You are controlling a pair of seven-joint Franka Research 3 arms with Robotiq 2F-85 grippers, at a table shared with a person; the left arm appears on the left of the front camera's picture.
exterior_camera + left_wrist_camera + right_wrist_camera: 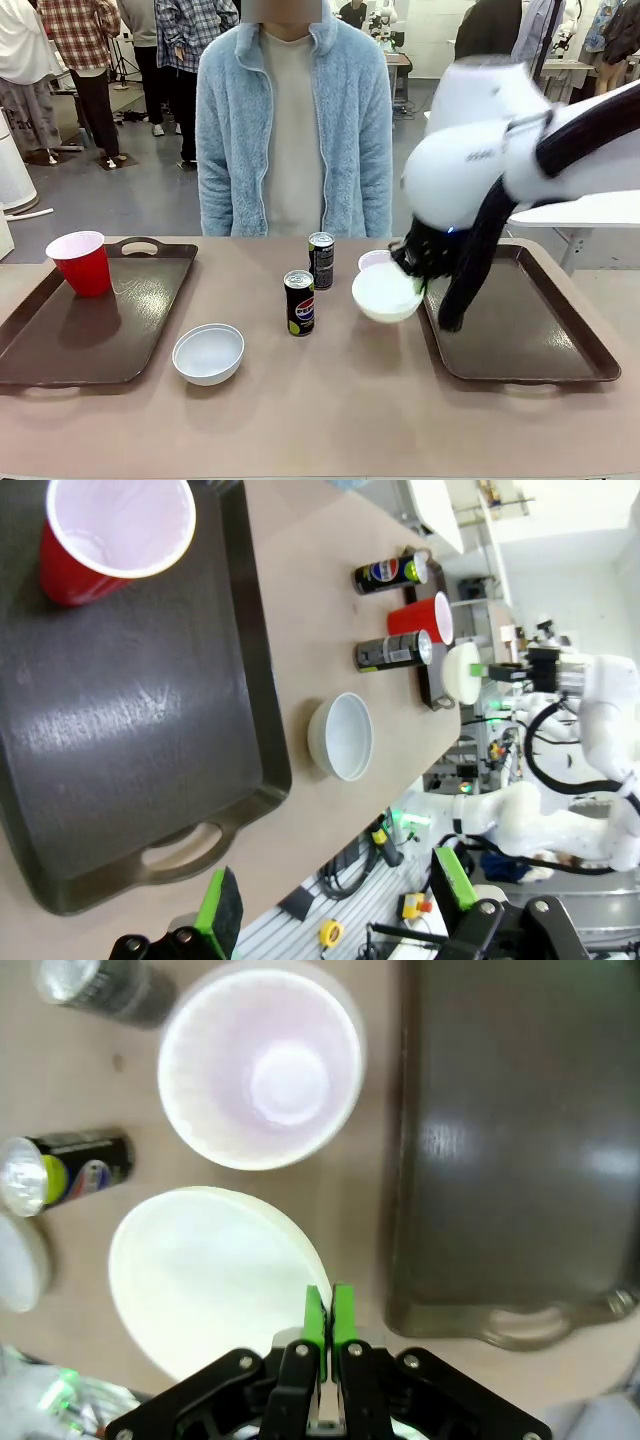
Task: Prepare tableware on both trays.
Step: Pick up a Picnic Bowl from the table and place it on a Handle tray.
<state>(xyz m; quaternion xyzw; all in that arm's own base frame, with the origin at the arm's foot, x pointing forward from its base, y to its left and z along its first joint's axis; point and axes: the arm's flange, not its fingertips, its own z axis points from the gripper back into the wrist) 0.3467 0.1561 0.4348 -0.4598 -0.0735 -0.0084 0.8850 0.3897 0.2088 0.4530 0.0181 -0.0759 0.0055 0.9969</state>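
The right end effector (pixel 327 1305) is clamped on the rim of a white bowl (pixel 385 293) just off the right tray's (pixel 520 340) left rim, with a red cup (pixel 262 1065) beside it. Two Pepsi cans (pixel 299 302) stand mid-table, and a second bowl (pixel 208 353) sits nearer the table's front edge, beside the left tray (pixel 90 330). The left end effector (pixel 335 895), jaws apart and empty, hovers near that tray's front handle; another red cup (pixel 80 262) stands in its far left corner.
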